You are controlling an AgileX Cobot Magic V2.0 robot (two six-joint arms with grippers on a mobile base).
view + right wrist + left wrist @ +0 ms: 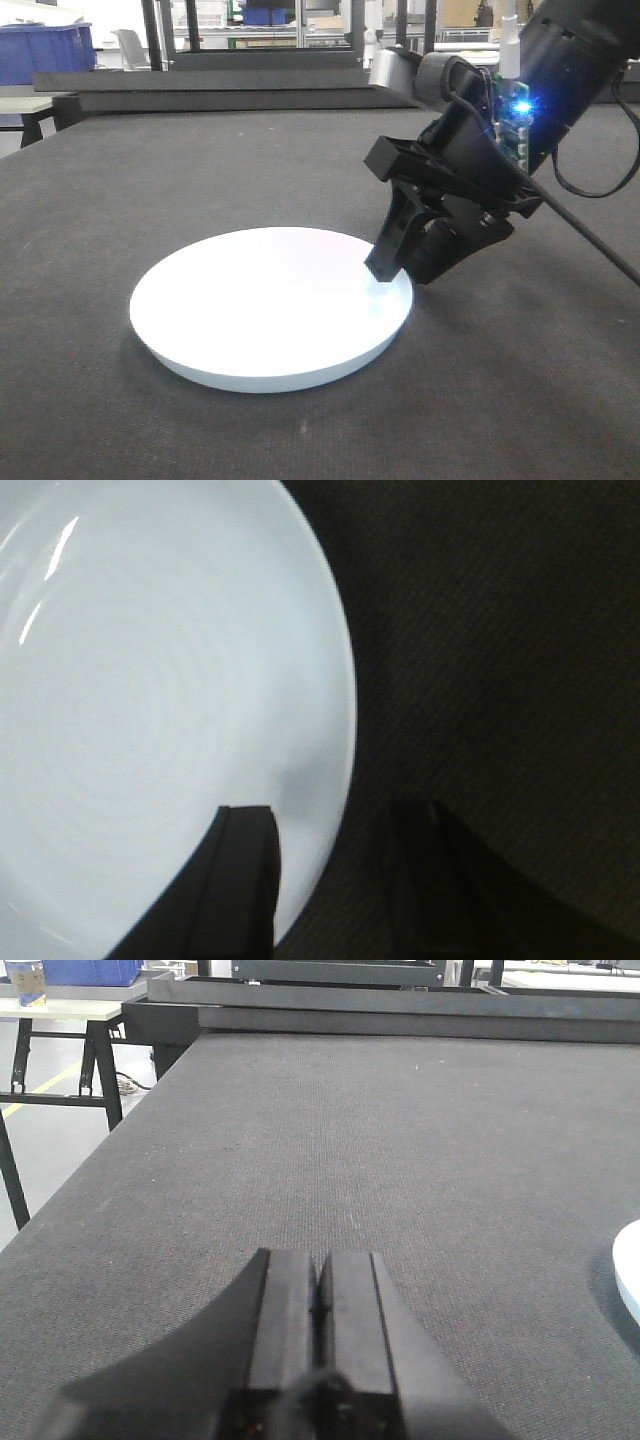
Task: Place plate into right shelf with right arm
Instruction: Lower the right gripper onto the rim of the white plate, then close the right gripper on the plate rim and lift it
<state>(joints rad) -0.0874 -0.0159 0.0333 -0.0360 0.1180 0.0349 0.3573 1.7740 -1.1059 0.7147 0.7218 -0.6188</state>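
The white plate (265, 305) lies flat on the tabletop (120, 180), well in from its far edge. The right gripper (402, 274) is spread astride the plate's right rim, grasping nothing. The left gripper (318, 1272) is clenched, with nothing in it.

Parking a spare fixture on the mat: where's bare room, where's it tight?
Bare: dark grey textured mat left of and behind the round white plate, up to the black frame at the far edge; also ahead of the shut left gripper. Tight: the plate's right rim, straddled by the open black right gripper.
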